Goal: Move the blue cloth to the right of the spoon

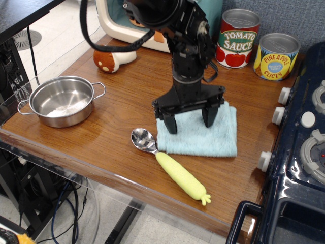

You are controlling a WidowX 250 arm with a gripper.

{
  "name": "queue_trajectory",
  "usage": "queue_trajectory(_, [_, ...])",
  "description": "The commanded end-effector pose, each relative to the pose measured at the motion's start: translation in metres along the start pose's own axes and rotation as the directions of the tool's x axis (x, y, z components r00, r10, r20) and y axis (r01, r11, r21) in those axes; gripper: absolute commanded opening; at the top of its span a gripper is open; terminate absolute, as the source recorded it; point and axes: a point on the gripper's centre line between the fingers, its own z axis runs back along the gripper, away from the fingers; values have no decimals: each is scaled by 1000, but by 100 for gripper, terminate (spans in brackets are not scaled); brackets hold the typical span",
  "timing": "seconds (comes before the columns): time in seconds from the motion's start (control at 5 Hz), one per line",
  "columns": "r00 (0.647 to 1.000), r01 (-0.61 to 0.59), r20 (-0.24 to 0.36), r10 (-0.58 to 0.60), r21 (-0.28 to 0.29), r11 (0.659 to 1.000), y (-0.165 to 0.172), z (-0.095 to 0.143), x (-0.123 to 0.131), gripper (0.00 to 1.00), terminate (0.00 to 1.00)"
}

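Observation:
The blue cloth (216, 141) lies flat on the wooden table (117, 117), its left edge just right of the spoon's bowl and almost touching it. The spoon (172, 166) lies diagonally at the front, metal bowl to the upper left, pale yellow-green handle toward the front edge. My gripper (190, 124) points straight down with its two black fingers spread wide, both fingertips pressed on the cloth's back half. Nothing is between the fingers.
A steel two-handled pot (61, 100) sits at the left. A toy mushroom (107, 60) and a cream and teal appliance (112, 23) are at the back. Tomato sauce can (237, 38) and pineapple can (275, 56) stand back right. A dark blue toy stove (304, 147) borders the right.

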Motion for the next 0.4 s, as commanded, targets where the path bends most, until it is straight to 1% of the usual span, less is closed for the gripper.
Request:
queue_trajectory(0.0, [996,82,-41,-83,-22,996,3,8,-32,100,0])
queue_trajectory(0.2, [997,68,-35,-69,-31,997,1,12,-25,100,0])
